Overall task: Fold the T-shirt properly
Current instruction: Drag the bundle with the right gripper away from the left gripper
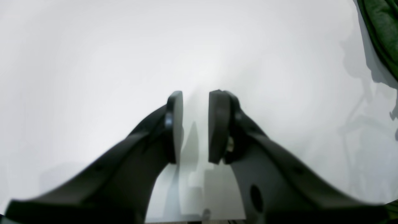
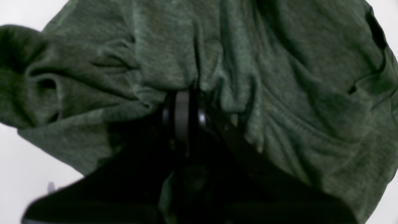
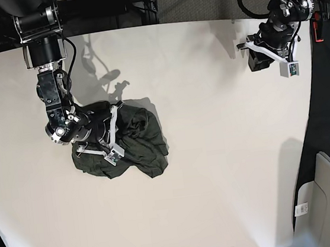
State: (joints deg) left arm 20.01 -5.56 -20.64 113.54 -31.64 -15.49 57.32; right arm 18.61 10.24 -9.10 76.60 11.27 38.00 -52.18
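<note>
Left of centre in the base view, the T-shirt (image 3: 134, 142) lies crumpled in a dark olive-green heap on the white table (image 3: 216, 153), with folds and ridges running across it and no flat panel showing; the right gripper (image 3: 115, 142) is held above the table over the left part of the heap, its arm reaching from the upper left of the frame; in the right wrist view the knit fabric (image 2: 279, 77) fills almost the whole frame, bunched into thick creases, with a rolled, tube-like portion at the far left edge and a stitched seam slanting through the lower right; at the middle of that frame the right gripper (image 2: 183, 105) has its jaws drawn tightly together with cloth gathered right at the tips, so it grips a pinch of the T-shirt; white table shows only in the corners.

Upper right in the base view, the left gripper (image 3: 257, 59) hangs over bare table, well apart from the garment; the left wrist view shows the left gripper (image 1: 195, 124) with its two dark pads parted by a narrow gap and nothing between them; only a sliver of green cloth (image 1: 384, 28) appears at the upper right corner of that frame, beside faint shadows on the table (image 1: 93, 62).
</note>
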